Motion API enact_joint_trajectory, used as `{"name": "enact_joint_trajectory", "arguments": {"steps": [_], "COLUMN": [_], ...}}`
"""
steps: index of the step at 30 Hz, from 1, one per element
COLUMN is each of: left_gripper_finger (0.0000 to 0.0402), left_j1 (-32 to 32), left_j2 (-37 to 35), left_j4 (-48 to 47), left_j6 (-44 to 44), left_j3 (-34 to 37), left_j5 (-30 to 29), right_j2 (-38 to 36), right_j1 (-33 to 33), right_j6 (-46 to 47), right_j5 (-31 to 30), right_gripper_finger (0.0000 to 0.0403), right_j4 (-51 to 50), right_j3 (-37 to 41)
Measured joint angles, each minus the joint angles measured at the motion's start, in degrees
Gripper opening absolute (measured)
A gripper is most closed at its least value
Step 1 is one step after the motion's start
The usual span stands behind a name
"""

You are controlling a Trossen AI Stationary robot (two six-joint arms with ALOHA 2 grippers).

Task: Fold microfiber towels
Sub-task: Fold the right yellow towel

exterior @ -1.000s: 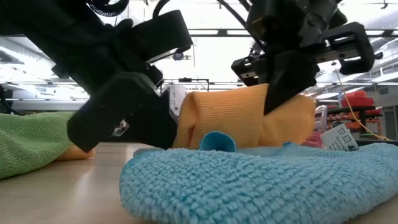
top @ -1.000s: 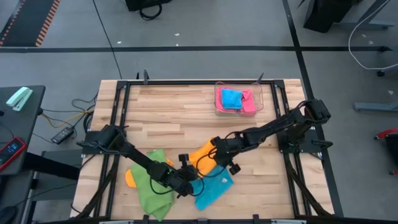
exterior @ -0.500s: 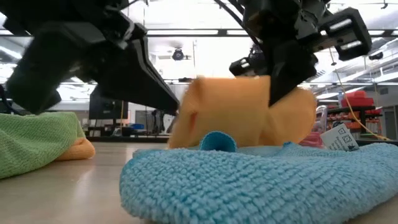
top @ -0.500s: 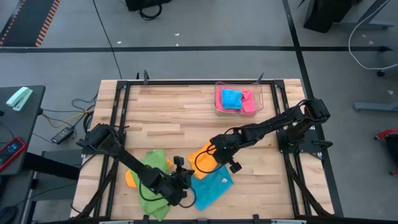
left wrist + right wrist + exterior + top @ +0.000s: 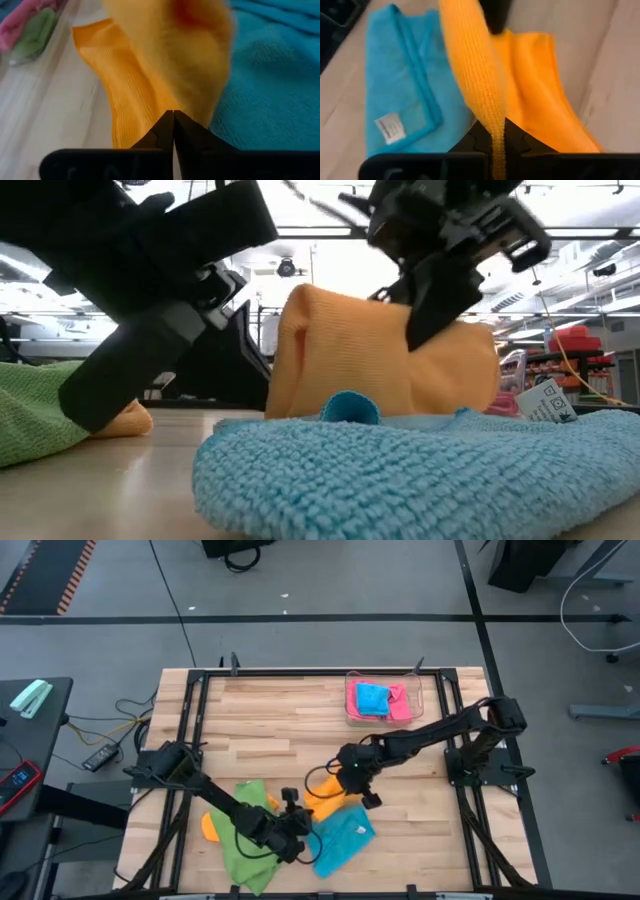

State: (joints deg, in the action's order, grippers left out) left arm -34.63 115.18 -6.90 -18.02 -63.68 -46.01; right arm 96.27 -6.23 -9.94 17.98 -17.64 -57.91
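An orange microfiber towel point(image 5: 322, 798) stands raised between my two grippers, above the near middle of the table; in the low view the orange towel point(image 5: 370, 370) rises as a tall fold. My left gripper point(image 5: 297, 825) is shut on nothing, beside the towel, and my right gripper point(image 5: 350, 777) is shut on its far, upper part. A sky-blue towel point(image 5: 342, 840) lies flat beside it, its label up. A green towel point(image 5: 243, 840) lies crumpled at the near left, over a second orange cloth point(image 5: 209, 825). My left gripper point(image 5: 173, 117) holds nothing between its two shut fingertips, coming slanting down from the table's left. The cloth rises away from the fingers, partly over the blue towel. My right gripper point(image 5: 492, 132) pinches a thick fold of the orange towel point(image 5: 487, 107) between its two fingers, slanting down from the table's right. The fold is lifted off the table, and the rest of the cloth hangs down from it to the wood.
A clear tray point(image 5: 417, 700) at the far right holds folded blue and pink cloths. The blue towel point(image 5: 400, 470) fills the foreground of the low view. Bare wood lies across the far left and middle of the table point(image 5: 270, 710).
My right gripper has gone toward the far edge and a little left with the orange fold, rolling its wrist. The orange towel now stands taller and more upright. My left gripper has shifted slightly away from the right gripper, staying shut.
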Motion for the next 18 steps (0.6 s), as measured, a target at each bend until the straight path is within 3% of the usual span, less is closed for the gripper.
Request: {"name": "enact_joint_trajectory", "arguments": {"steps": [7,13,18], "left_gripper_finger": [0.0014,0.0026,0.0013], "left_j1": [-0.62,-0.57,-1.53], "left_j2": [0.00,0.00,-0.50], "left_j4": [1.60,0.58,-1.11], "left_j6": [3.69,4.43,6.37], "left_j3": [0.00,0.00,0.00], "left_j5": [-0.02,-0.03,-2.42], "right_j2": [4.45,5.47,5.94], "right_j1": [2.32,3.50,4.12], "right_j6": [1.49,0.97,-0.93], "right_j5": [3.55,3.71,3.68], "right_gripper_finger": [0.0019,0.0019,0.0019], "right_j4": [3.87,3.97,4.72], "right_j3": [0.00,-0.24,-0.30]}}
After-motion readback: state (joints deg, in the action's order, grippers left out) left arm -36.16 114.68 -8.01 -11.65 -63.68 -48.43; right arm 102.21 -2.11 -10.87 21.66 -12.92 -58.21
